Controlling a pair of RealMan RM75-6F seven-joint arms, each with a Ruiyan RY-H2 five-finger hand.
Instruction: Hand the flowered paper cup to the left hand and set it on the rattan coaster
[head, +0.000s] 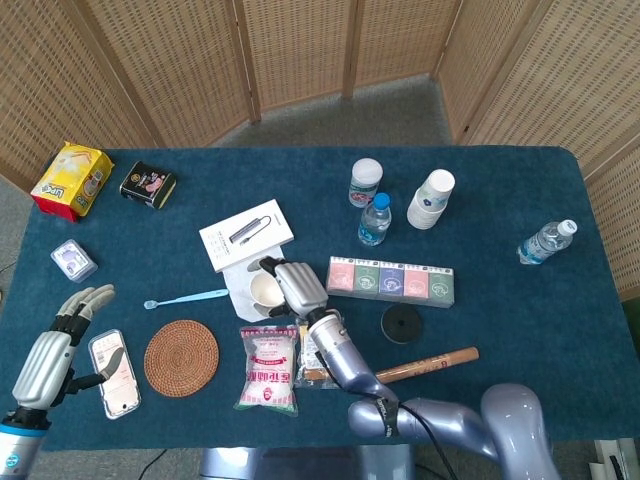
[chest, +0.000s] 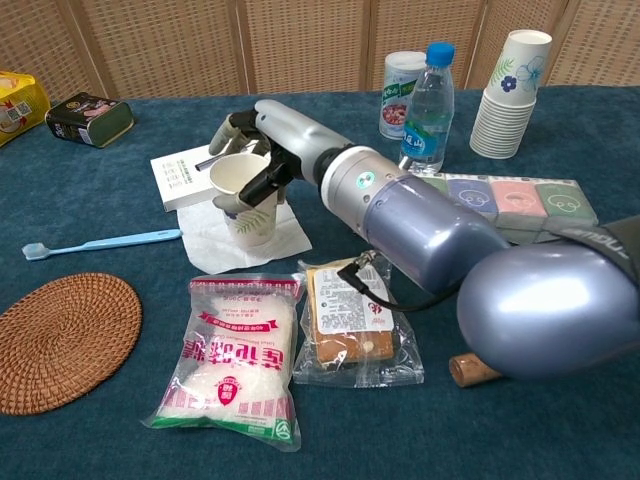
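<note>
My right hand (head: 293, 285) (chest: 262, 140) grips the flowered paper cup (head: 264, 294) (chest: 240, 201), a white cup with green leaf print, upright over the white napkin (chest: 232, 234). The round rattan coaster (head: 181, 357) (chest: 61, 338) lies bare at the near left, well left of the cup. My left hand (head: 50, 350) hovers open at the table's left front, above a phone (head: 113, 360); the chest view does not show it.
An MSG bag (chest: 238, 362) and a snack packet (chest: 348, 319) lie in front of the cup. A blue toothbrush (chest: 98, 241) lies between cup and coaster. A white box (chest: 205, 167), tea boxes (head: 392, 280), bottle (chest: 425, 96), cup stack (chest: 510, 93) and a wooden roll (head: 427, 363) stand around.
</note>
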